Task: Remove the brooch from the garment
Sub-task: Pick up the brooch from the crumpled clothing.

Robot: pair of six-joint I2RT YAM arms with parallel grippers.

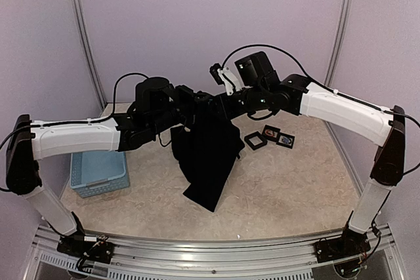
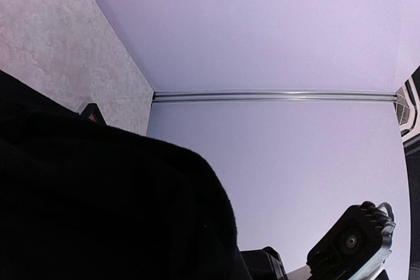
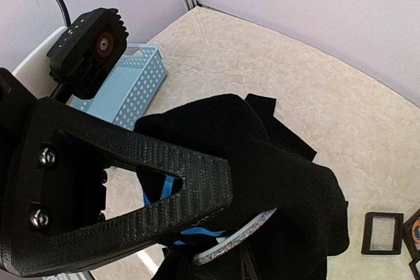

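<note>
The black garment hangs in mid-air between my two grippers, its lower end resting on the table. My left gripper is shut on the cloth's upper left. In the left wrist view the garment covers the fingers. My right gripper meets the cloth from the right. In the right wrist view its jaws are closing near the brooch, a thin silvery disc seen edge-on. The disc lies beside the blue mark in the folds of the garment. The upper finger presses on the cloth; the lower one is mostly hidden.
A light-blue perforated basket stands on the table at the left, also seen as the basket in the right wrist view. Three small black display frames lie right of the garment. Purple walls enclose the table.
</note>
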